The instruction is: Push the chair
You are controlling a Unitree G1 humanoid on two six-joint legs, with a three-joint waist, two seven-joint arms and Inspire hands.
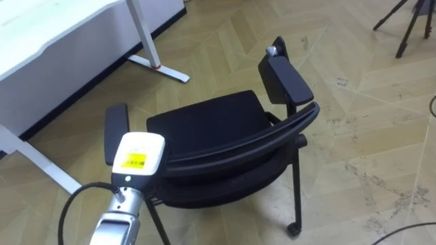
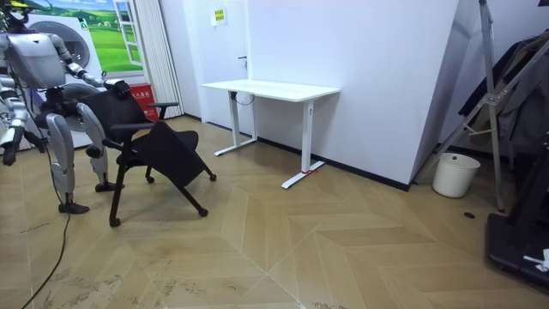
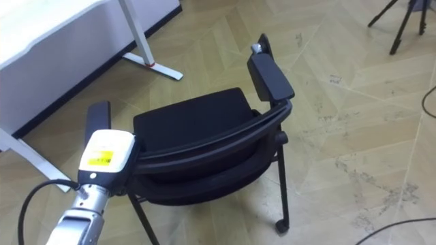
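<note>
A black chair (image 1: 211,126) with armrests and small wheels stands on the wood floor just in front of me, its curved backrest (image 1: 272,136) toward me. My left hand (image 1: 138,158), seen from behind as a white block with a yellow label, is at the left end of the backrest beside the left armrest (image 1: 116,131); its fingers are hidden. In the room view I stand behind the chair (image 2: 163,146), which leans with its seat sloping down toward the desk. My right hand (image 2: 7,142) hangs at that view's left edge.
A white desk (image 1: 61,34) with white legs stands to the left of the chair, along the wall. Dark tripod legs (image 1: 409,20) reach in at the far right. In the room view a white bin (image 2: 455,174) sits by the wall.
</note>
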